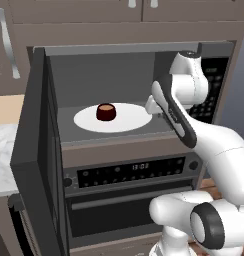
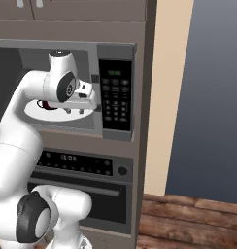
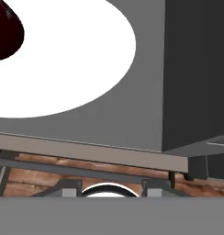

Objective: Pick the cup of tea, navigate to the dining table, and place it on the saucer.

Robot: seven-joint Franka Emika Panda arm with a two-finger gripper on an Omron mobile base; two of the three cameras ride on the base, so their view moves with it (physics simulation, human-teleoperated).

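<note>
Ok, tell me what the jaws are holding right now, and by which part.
Nothing is held. The cup of tea sits alone on the white round plate inside the open microwave, and the gripper is at the plate's right edge, apart from the cup.

Perhaps "13:03" on oven display (image 1: 140,166)

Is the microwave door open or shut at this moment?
Open. The microwave door is swung out to the left, leaving the cavity exposed, with the cup of tea standing upright on the white turntable plate inside.
</note>
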